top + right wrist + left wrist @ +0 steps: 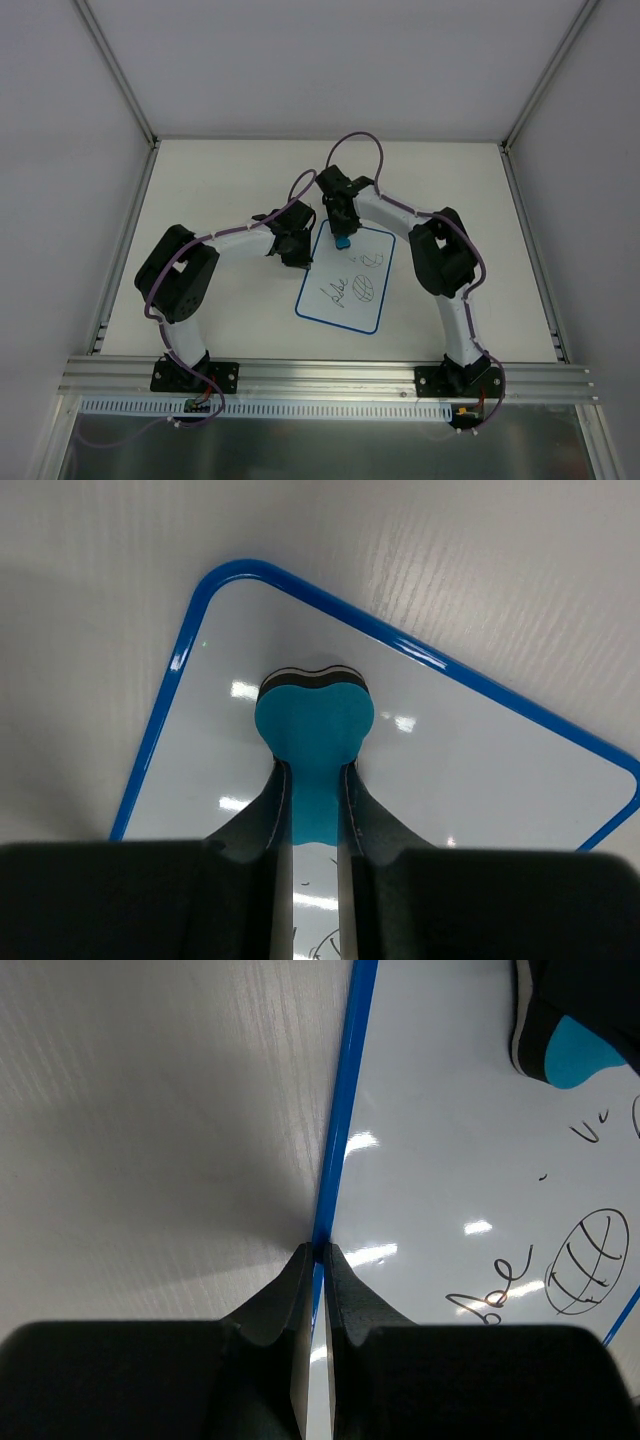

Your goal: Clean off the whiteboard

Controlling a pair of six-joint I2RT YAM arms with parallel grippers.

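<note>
1. Nearest the overhead lens are the two arms: the left arm (185, 275) and the right arm (440, 255) rise from an aluminium rail (330, 375) on the near side of the whiteboard and bend inward over it, with purple cables (360, 140) looped along them.
2. Under everything lies the pale surface (230, 190), which carries the whiteboard.
3. Between the two arms the whiteboard (355, 305) lies flat, turned slightly askew to the rail. It is white with rounded corners and a thin blue border (345, 1090).
4. At the whiteboard's left edge sits the left tool (318, 1252). Its fingers are drawn almost together, astride the blue border and pinching that edge.
5. Over the whiteboard's far end, near its far left corner, hangs the right tool (315, 770). Its fingers are clamped on a blue eraser.
6. Squeezed into a heart-like shape, the eraser (315, 720) has a dark and white layer along its tip. That tip appears to touch the whiteboard just inside the corner.
7. Black marks remain on the whiteboard's near half: a looping scribble (338, 292) with a hatched circle (590, 1275) just beside it. A smaller round mark (372, 260) and a few short strokes lie between these and the eraser.
</note>
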